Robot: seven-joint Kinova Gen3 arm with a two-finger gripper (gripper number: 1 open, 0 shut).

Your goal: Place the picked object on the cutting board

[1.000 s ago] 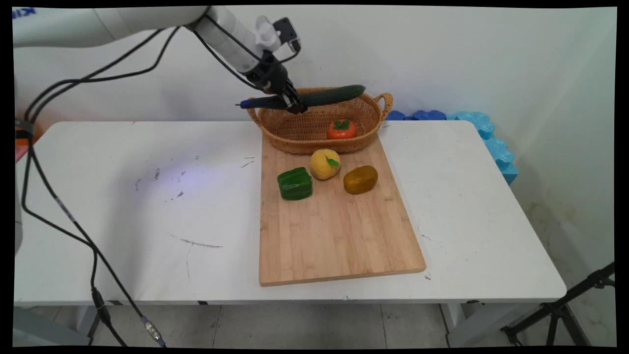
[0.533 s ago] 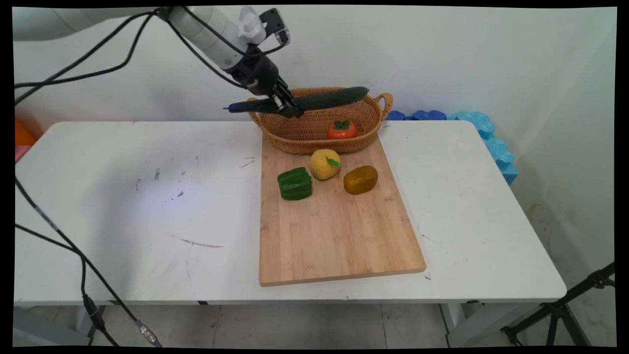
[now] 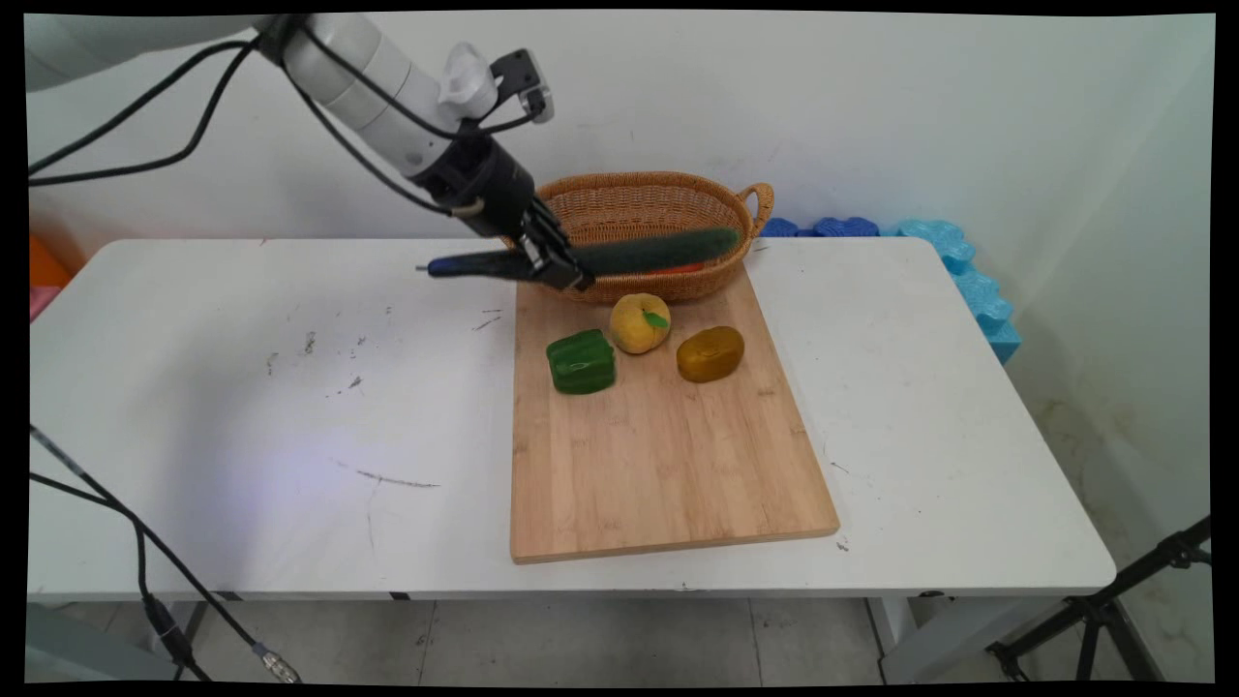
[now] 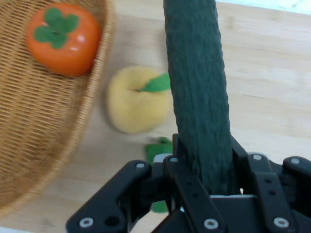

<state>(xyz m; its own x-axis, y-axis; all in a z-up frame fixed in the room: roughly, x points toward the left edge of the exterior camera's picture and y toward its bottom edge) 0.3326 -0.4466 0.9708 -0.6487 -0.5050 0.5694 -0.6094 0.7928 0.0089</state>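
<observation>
While my arm reaches in from the bench's far left side, the white bench [image 3: 242, 407] spreads beneath me with a bamboo cutting board [image 3: 668, 465] lying lengthwise on it, running from the near edge toward the far edge, right of centre. At the board's far end a wicker basket [image 3: 629, 198] sits against the bench's far edge, touching or overlapping the board, and an orange persimmon [image 4: 63, 39] with a green leaf cap rests inside it. My hand [image 3: 557, 266] is clenched on a long dark green cucumber [image 3: 658, 250], gripping it near its middle so that a long part of it sticks out level across the basket's near wall, above the board's far edge; its dark blue end pokes out the other side of my hand, over the bare bench. On the board, just this side of the basket, three smaller pieces sit in a loose row: a green bell pepper [image 3: 581, 362] toward the board's left edge, a yellow peach-like fruit [image 3: 639, 322] with a small green leaf just beside it, and a brownish-yellow potato [image 3: 710, 353] to the right, near but apart from the fruit.
</observation>
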